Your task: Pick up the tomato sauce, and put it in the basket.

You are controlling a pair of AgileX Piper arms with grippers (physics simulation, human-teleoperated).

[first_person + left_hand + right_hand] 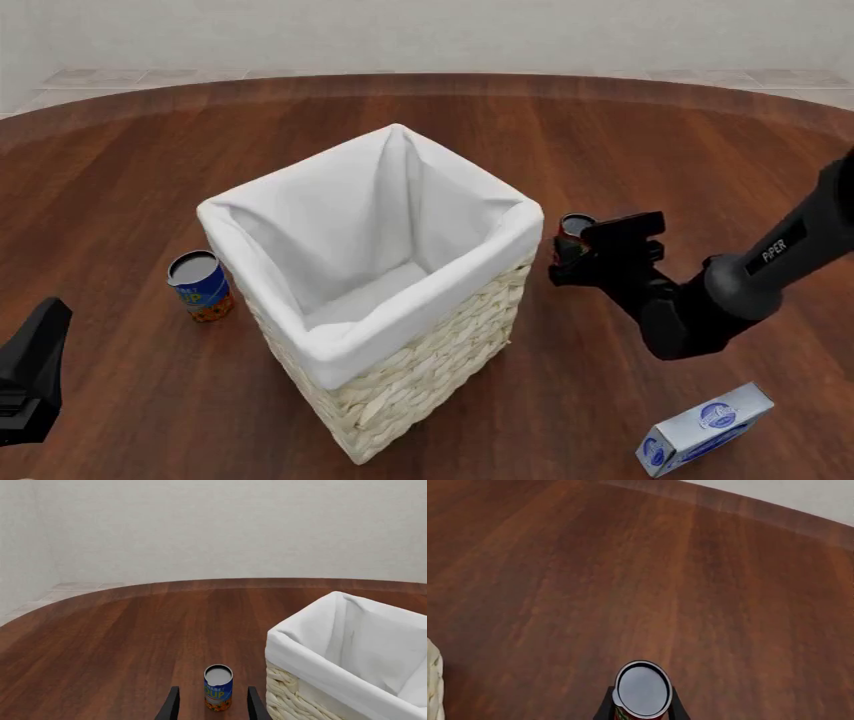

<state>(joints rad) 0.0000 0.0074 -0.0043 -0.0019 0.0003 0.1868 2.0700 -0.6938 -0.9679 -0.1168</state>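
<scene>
The tomato sauce (642, 691) is a small red can with a grey metal top, and it sits between the fingers of my right gripper (640, 702), which is shut on it. In the front view the tomato sauce (574, 232) is mostly hidden behind my right gripper (587, 252), just right of the basket (523, 218). The basket is tall, pale woven wicker with a white cloth liner, and it also shows in the left wrist view (293, 645). My left gripper (213, 692) is open and holds nothing, far from the tomato sauce at the near left.
A blue-and-orange can (200, 286) stands upright left of the basket, just beyond my left gripper's fingertips (173, 704). A blue-and-white carton (705, 428) lies near the front right edge. The dark wooden table (641, 130) stretches behind the basket.
</scene>
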